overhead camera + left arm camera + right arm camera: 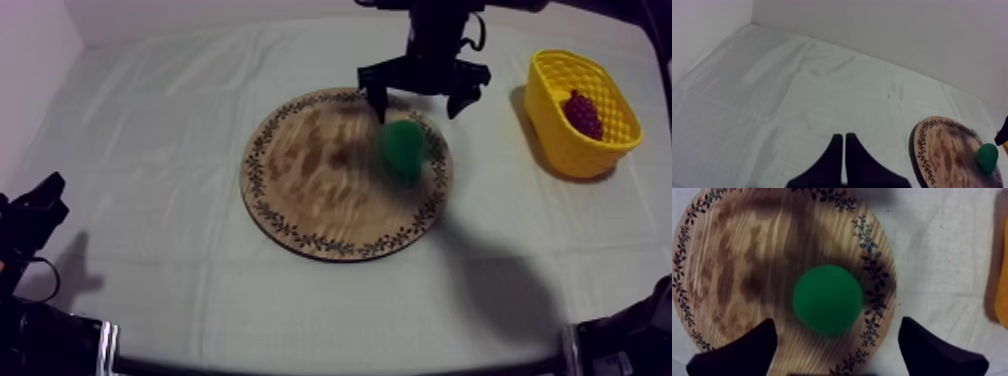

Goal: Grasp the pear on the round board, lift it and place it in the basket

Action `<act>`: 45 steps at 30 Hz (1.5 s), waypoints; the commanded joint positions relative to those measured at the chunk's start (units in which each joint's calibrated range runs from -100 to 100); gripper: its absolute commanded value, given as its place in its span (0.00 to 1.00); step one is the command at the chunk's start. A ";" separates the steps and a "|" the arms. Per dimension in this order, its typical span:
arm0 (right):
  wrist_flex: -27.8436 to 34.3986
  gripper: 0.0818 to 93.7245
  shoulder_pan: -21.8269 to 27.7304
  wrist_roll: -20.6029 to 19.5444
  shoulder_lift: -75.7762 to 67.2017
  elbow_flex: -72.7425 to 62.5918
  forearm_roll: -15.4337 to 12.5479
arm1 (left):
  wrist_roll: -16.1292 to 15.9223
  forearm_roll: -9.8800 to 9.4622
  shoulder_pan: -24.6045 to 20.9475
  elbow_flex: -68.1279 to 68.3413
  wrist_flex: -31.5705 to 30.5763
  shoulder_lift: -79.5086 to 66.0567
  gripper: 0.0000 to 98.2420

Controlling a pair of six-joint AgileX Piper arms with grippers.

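Observation:
A green pear (405, 148) stands on the right part of the round wooden board (310, 190). My right gripper (420, 100) hangs open above the board's far right rim, just behind the pear. Seen from the right wrist, the pear (828, 299) lies on the board (742, 273) between the two spread fingertips (754, 345), below them. The yellow basket (560, 70) sits at the right with a bunch of dark red grapes (583, 113) inside. My left gripper (843, 150) is shut on nothing, low at the table's left; the pear (987, 157) and board (944, 150) show far off.
The grey-white cloth (160, 150) stretches bare to the left of the board and in front of it. A strip of cloth separates the board from the basket (999, 295). White walls close the far side and the left.

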 commanded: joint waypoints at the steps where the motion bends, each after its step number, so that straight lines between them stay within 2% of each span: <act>1: -1.42 0.97 -0.10 0.18 1.31 0.04 0.09 | -0.01 -0.02 0.02 0.00 -0.01 0.00 0.00; 11: -4.18 0.97 -0.04 0.88 8.12 -1.41 -0.26 | -0.01 -0.02 0.02 0.00 -0.01 0.00 0.00; 17: -4.88 0.89 0.16 1.10 10.50 -1.32 -0.52 | -0.01 -0.02 0.02 0.00 -0.01 0.00 0.00; 20: -5.28 0.78 0.16 1.27 11.30 -1.60 -0.72 | -0.01 -0.02 0.02 0.00 -0.01 0.00 0.00; 24: -6.08 0.55 0.13 1.82 11.90 -2.16 -1.12 | -0.01 -0.02 0.02 0.00 -0.01 0.00 0.00; 29: -6.08 0.41 0.08 1.87 11.61 -2.04 -1.52 | -0.01 -0.02 0.02 0.00 -0.01 0.00 0.00; 37: -4.86 0.41 1.40 3.81 2.50 -0.19 0.83 | -0.01 -0.02 0.02 0.00 -0.01 0.00 0.00; 45: -2.65 0.44 8.62 12.11 -12.76 -1.64 4.23 | -0.01 -0.02 0.02 0.00 -0.01 0.00 0.00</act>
